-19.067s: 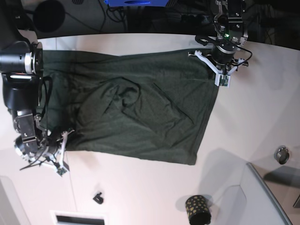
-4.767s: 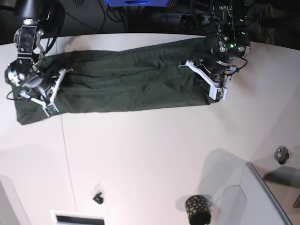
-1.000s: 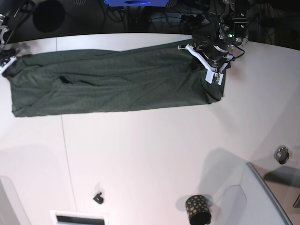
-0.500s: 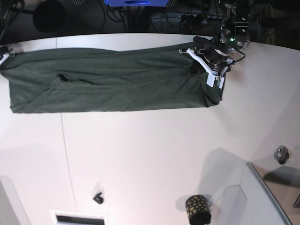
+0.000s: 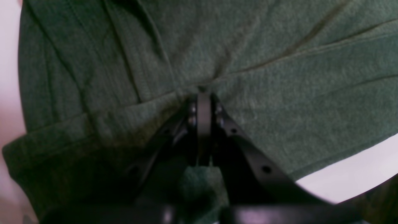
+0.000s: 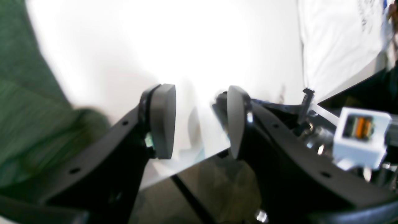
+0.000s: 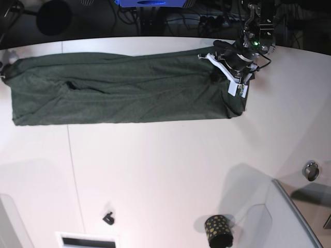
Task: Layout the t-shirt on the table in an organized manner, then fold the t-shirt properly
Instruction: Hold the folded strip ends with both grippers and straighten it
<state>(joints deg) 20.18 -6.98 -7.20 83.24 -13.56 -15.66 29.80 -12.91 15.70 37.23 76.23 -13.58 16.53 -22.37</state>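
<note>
The dark green t-shirt (image 7: 124, 88) lies as a long folded band across the far side of the white table (image 7: 155, 170). My left gripper (image 7: 234, 72) sits on the band's right end. In the left wrist view this gripper (image 5: 200, 93) is shut, and the shirt's fabric (image 5: 279, 62) puckers at its tips. My right gripper (image 6: 199, 121) is open and empty over the bare table (image 6: 155, 40), with the shirt's left end (image 6: 25, 93) beside it. The right arm is mostly outside the base view.
A black gold-dotted cup (image 7: 218, 231) stands front right beside a grey raised panel (image 7: 289, 217). A small metal ring (image 7: 311, 170) lies at the right edge. A small black object (image 7: 108, 218) and a white slot (image 7: 85, 241) are at the front. Cables lie beyond the table's far edge.
My right gripper has let go of the shirt's left end and drawn off the left side of the base view. My left gripper stays on the right end.
</note>
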